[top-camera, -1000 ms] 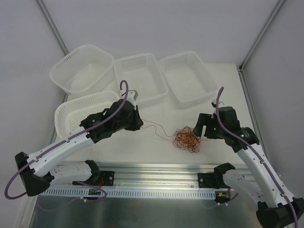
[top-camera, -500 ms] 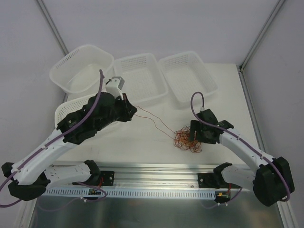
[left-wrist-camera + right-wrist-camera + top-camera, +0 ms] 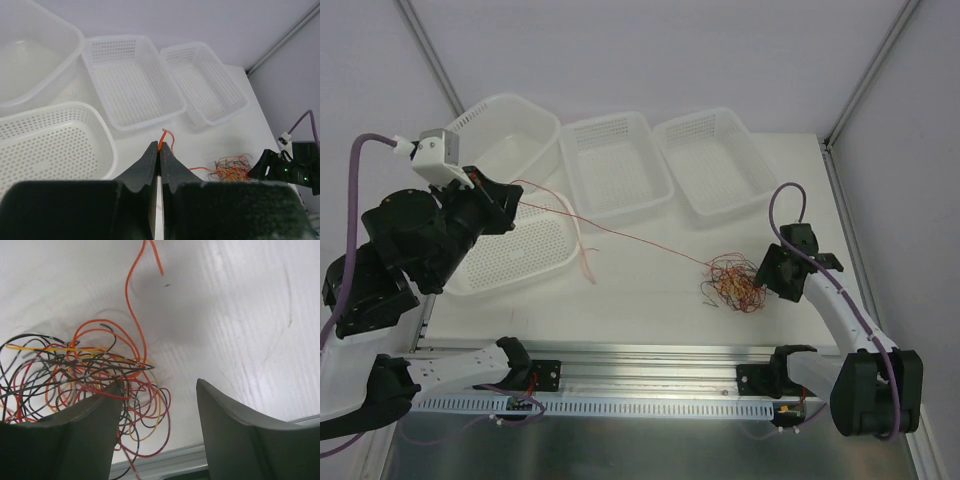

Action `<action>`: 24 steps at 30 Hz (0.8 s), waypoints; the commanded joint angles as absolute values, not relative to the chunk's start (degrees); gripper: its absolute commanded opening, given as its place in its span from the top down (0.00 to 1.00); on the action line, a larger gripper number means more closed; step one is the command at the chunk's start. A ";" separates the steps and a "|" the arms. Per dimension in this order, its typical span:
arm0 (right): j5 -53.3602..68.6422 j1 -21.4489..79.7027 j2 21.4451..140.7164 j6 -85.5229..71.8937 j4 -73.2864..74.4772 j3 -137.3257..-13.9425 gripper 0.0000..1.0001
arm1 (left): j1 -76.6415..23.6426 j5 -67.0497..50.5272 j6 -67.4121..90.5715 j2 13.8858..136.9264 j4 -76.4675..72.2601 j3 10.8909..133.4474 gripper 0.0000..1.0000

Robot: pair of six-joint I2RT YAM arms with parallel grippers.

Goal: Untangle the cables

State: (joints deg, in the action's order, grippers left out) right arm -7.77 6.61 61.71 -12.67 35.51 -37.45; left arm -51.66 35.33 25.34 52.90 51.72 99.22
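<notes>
My left gripper (image 3: 159,148), pressed shut, pinches one light, springy strand (image 3: 620,232) drawn from the cables (image 3: 735,282), which lie tangled just before the right basket (image 3: 760,172). My right gripper (image 3: 159,386) hangs spread at their edge; I judge the clump needs pinning.

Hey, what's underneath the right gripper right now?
A tangle of cables, red, orange, black and yellow, lies on the white table below the open right gripper. One finger covers the tangle's near edge, so that part cannot be seen.

4 bskts (image 3: 605,120), 2 arms (image 3: 840,310), 1 cable tangle (image 3: 735,280)
</notes>
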 commanded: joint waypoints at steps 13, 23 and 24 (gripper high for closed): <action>-3.26 -1.06 55.47 -7.47 43.68 -50.17 0.28 | -51.15 33.23 21.09 58.09 55.02 104.50 1.00; 5.97 6.49 44.49 -4.84 46.32 -53.88 0.20 | -51.15 24.52 19.07 66.62 54.84 112.23 1.00; 7.46 6.85 43.43 -4.75 46.32 -53.70 0.20 | -51.15 24.35 18.72 67.06 54.76 113.54 1.00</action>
